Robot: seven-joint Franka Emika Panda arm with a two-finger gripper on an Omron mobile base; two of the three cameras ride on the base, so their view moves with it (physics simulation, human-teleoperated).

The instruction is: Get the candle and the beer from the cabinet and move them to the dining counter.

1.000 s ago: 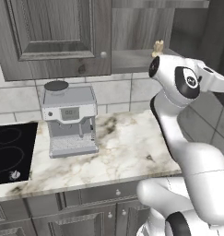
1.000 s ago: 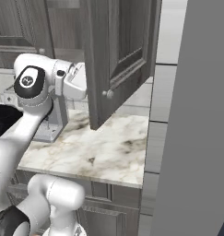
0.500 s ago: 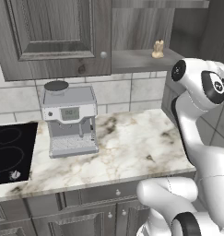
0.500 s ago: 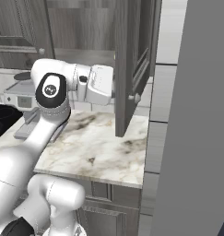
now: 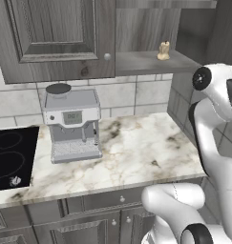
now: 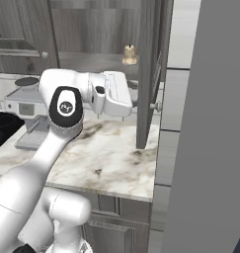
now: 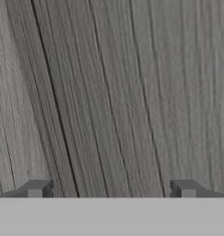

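Candle [image 5: 163, 50] is seen near the cabinet [image 5: 55, 38] shelf's front edge; judged light and brittle, best pinched at mid-body by the spread, empty gripper [image 7: 111, 190]

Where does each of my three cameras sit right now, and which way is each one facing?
Left base view: behind the arm's left, facing the marble worktop and steel coffee machine; white arm at right.
Right base view: behind the arm's right, facing the open dark wooden cabinet door; arm at left.
Hand view: on the hand, facing wood grain close up; open end effector at bottom.
Both base views share the small cream wax candle on the cabinet shelf.
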